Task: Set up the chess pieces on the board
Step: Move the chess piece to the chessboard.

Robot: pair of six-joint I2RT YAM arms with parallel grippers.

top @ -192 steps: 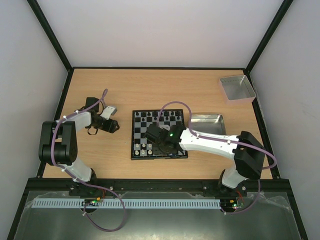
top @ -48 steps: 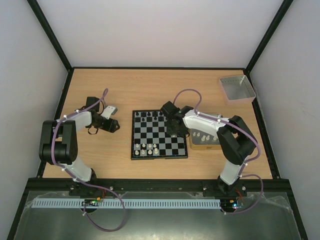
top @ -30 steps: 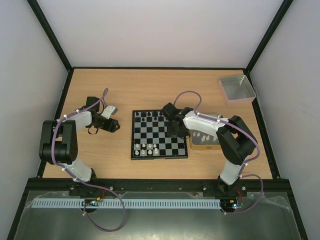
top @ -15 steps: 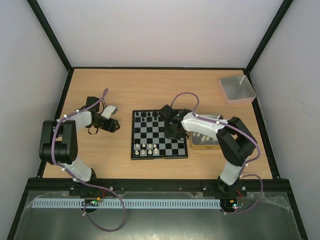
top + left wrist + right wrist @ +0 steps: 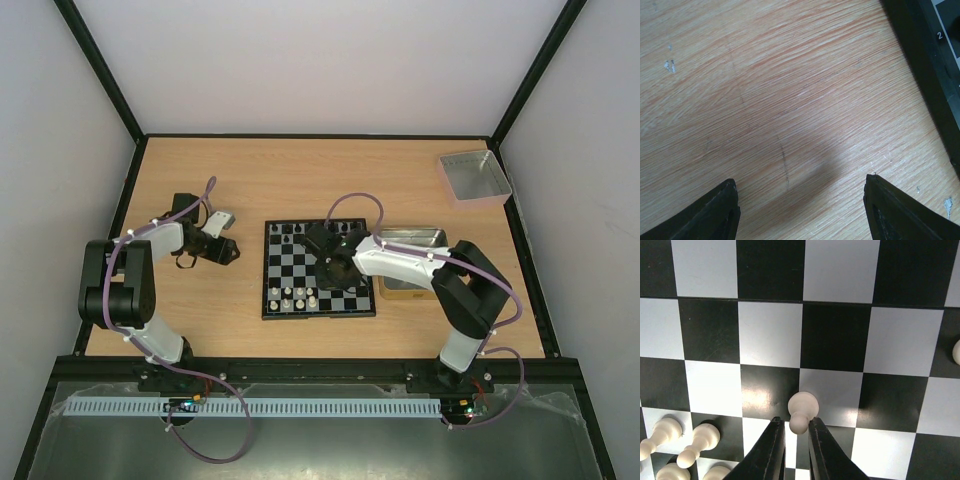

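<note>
board [image 5: 287,265]: middle of tabletop [image 5: 250,180]
chess pieces [image 5: 288,295]: on board, 6 and 12 o'clock edges
near tray [image 5: 420,236]: just beside board, 3 o'clock
corner tray [image 5: 474,176]: 2 o'clock, well apart

The board [image 5: 835,335] is glossy, the cream pawn [image 5: 802,407] perhaps smooth plastic, the table [image 5: 790,100] matt grainy wood.

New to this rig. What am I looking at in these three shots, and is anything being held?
Two robot arms are bolted at the near edge of the table. The wide picture looks down from above and behind them. The other two come from a camera on each wrist. On the table lie a chessboard with a few chess pieces, a metal tray beside it and a grey box in the far right corner. The left tool is open over bare wood and holds nothing. The right tool is over the board, pinched on a white pawn.
</note>
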